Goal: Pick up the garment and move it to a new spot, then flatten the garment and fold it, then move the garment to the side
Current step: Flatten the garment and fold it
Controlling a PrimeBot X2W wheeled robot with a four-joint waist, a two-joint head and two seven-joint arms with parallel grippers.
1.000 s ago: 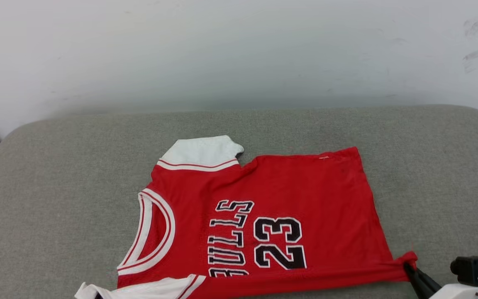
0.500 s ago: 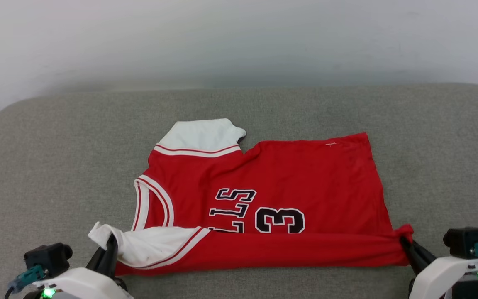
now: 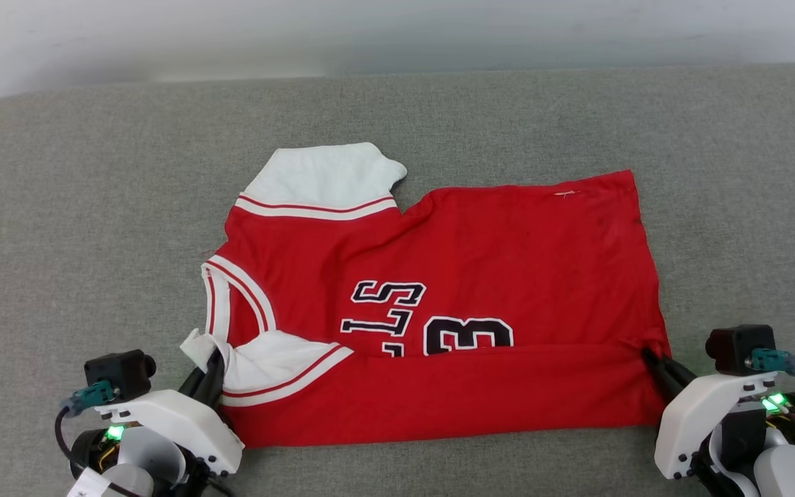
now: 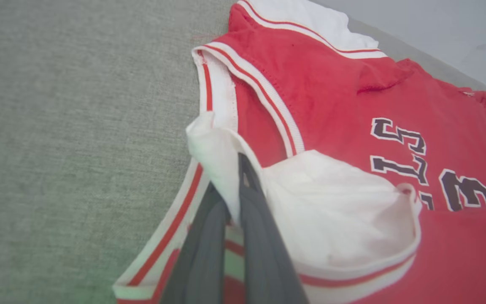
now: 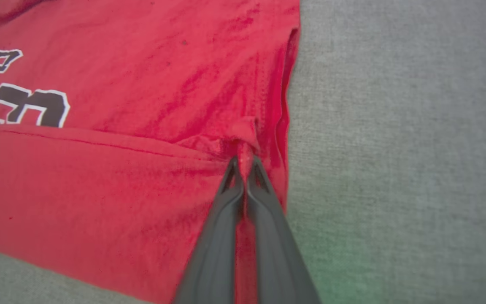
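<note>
Pinching at both ends, we have our left pincer [image 3: 214, 359] clamped on the white sleeve [image 3: 270, 359] at eight o'clock of the garment [image 3: 508, 241] and our right pincer [image 3: 651, 356] clamped on its red hem corner [image 3: 635, 348] at four o'clock. The garment lies mid-counter [image 3: 59, 207], near edge folded toward twelve o'clock. Only the black, white-outlined "LS" and "3" can be read above the fold.
</note>
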